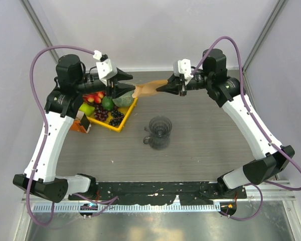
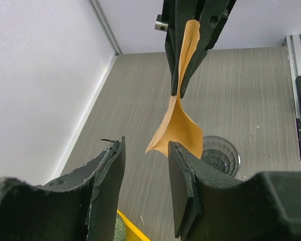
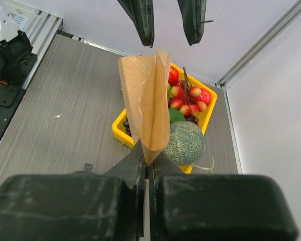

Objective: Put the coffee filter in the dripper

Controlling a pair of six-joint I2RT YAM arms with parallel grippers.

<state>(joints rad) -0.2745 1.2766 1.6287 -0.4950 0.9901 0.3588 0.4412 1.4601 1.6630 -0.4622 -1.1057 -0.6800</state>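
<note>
The coffee filter is a light-brown paper cone held in the air at the back of the table. My right gripper is shut on its narrow end; in the right wrist view the filter rises from the pinched jaws. My left gripper is open, its fingertips just at the filter's wide end, which is not yet between the jaws; the left wrist view shows the filter just past the open fingertips. The clear ribbed dripper stands on the table below, also in the left wrist view.
A yellow fruit tray with a melon, grapes and red fruit sits left of the dripper. An orange-brown carton lies by the left arm. White walls close in at the back and sides.
</note>
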